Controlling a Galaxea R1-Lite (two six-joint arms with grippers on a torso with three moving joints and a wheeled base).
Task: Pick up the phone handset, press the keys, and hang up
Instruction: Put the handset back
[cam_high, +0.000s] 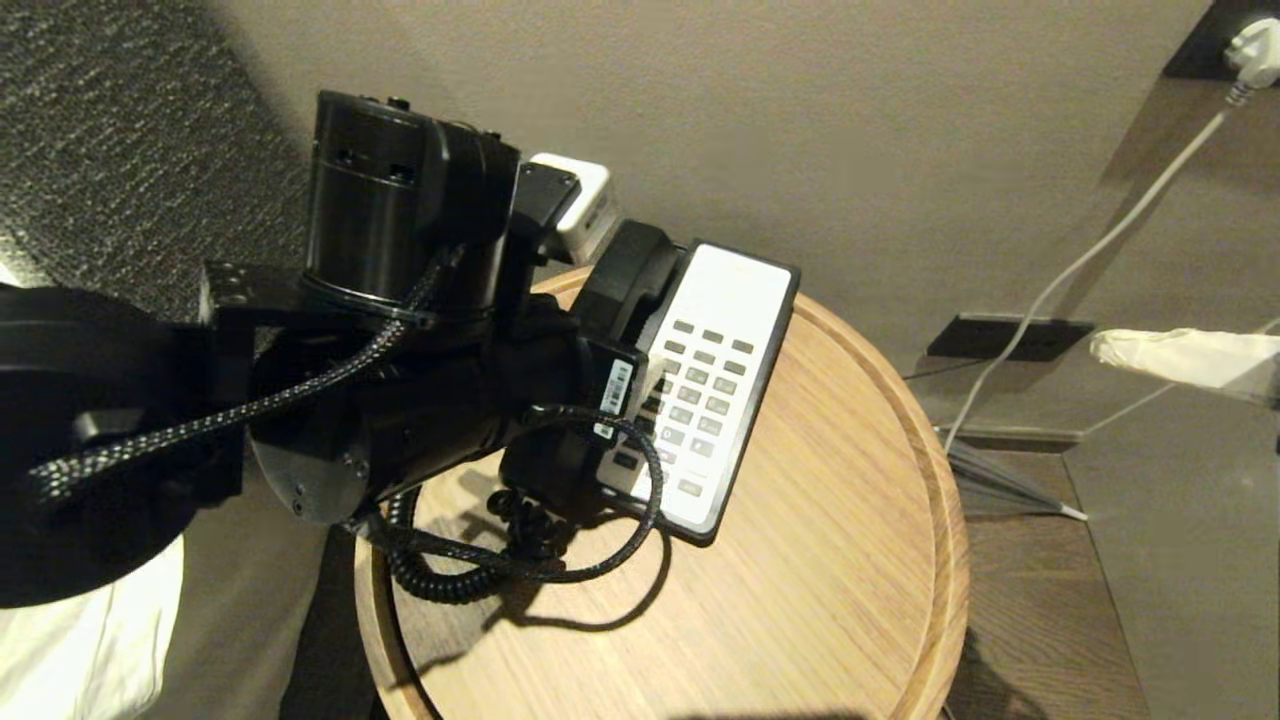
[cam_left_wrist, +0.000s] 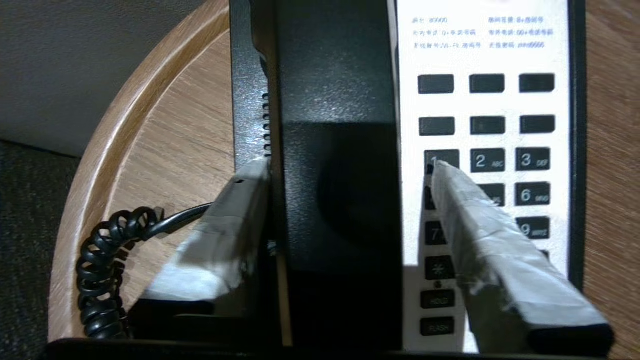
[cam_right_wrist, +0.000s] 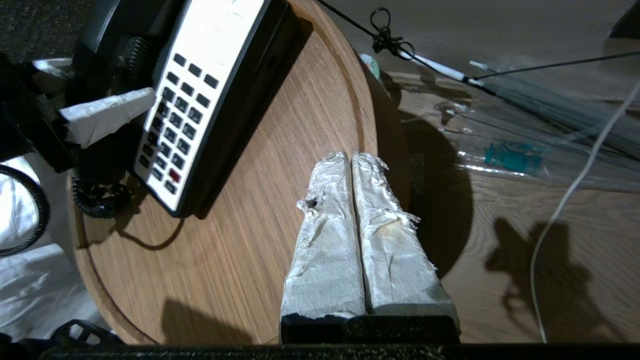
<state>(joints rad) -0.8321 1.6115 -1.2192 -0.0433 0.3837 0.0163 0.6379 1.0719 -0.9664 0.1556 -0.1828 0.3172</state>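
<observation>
Left wrist view is showing us the left gripper straddling the phone handset, its taped fingers standing clear on either side: one beside the outer flank, the other lying over the keypad near key 1. We are reading the jaws as parted wider than the handset and gripping nothing. The handset is sitting in its cradle on the phone base, which is resting near the far edge of the round wooden table. We are judging the handset to be light, rigid and glossy, hence liable to slip; the straight middle span between the rounded ends is looking like the soundest place to clamp. The coiled cord is lying bunched toward the table's left edge and will be dragging on any lift. The right gripper is hovering over the table's right edge, fingers pressed together and empty. A white cable is running down the wall beyond, well clear of the work.
</observation>
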